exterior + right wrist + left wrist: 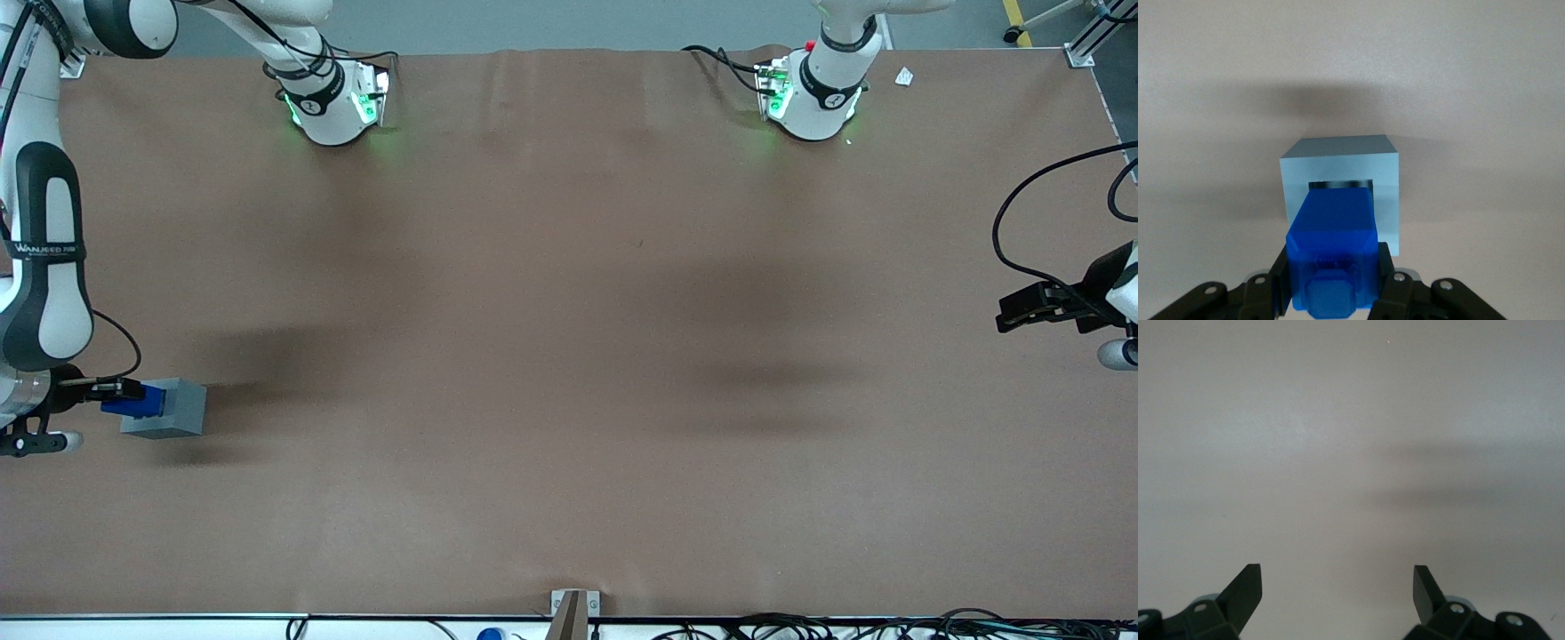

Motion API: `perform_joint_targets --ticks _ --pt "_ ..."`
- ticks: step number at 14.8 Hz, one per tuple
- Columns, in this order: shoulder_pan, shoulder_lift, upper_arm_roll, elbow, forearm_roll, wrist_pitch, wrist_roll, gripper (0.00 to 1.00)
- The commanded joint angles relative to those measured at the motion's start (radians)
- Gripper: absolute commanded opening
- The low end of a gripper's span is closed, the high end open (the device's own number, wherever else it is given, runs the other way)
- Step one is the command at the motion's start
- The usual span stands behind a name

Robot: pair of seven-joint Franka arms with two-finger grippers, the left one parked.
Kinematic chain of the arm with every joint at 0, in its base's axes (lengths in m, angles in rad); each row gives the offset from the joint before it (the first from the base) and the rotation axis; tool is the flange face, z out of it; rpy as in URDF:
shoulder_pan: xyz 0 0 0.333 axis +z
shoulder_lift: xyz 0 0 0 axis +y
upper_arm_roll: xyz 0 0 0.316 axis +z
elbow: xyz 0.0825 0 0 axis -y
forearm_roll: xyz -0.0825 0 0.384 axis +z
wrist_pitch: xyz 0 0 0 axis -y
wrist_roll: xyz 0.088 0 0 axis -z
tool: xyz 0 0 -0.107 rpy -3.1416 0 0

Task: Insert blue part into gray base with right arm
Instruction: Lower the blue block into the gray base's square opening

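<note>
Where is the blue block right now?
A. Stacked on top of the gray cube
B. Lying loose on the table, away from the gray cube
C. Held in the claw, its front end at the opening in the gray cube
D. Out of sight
C: in the right wrist view the claw is shut on the blue block, whose front end meets the square opening in the gray cube.

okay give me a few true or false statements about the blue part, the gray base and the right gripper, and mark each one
1. The gripper is shut on the blue part. True.
2. The blue part lies loose on the table, apart from the gray base. False: it is held, its leading end at the base's square recess.
3. The gray base sits at the working arm's end of the table. True.
4. The gray base is stacked on another block. False: it rests directly on the table.
</note>
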Motion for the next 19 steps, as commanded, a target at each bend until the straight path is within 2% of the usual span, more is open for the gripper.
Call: perform_joint_targets --ticks 1,19 --pt "0.006 0.005 -0.001 0.005 0.006 -0.002 0.011 0.01" --pt "-0.003 0.006 -0.006 -0.016 -0.003 -0.003 0.006 0.01"
